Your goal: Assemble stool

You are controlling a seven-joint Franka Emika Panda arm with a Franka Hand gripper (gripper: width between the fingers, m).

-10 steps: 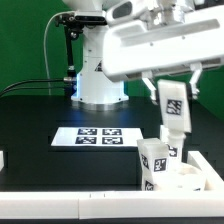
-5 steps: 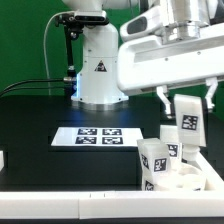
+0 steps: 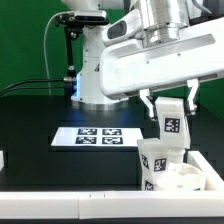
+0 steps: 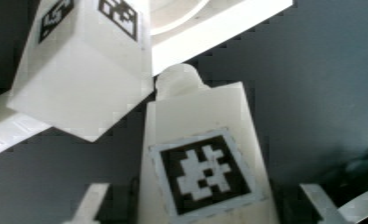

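My gripper is shut on a white stool leg with a black-and-white tag, and holds it upright just above the round white seat at the exterior view's lower right. Two other legs stand in the seat beside it, close to the held leg's lower end. In the wrist view the held leg runs out between my fingertips, its tip next to a standing leg and the seat's rim. Whether the held leg touches the seat I cannot tell.
The marker board lies flat on the black table to the exterior view's left of the seat. The arm's white base stands behind it. A small white piece shows at the left edge, and a white rim runs along the table's front.
The held leg swung toward the exterior view's right, then came back left and lower, nearer the seat and the standing legs. The grip has stayed shut.
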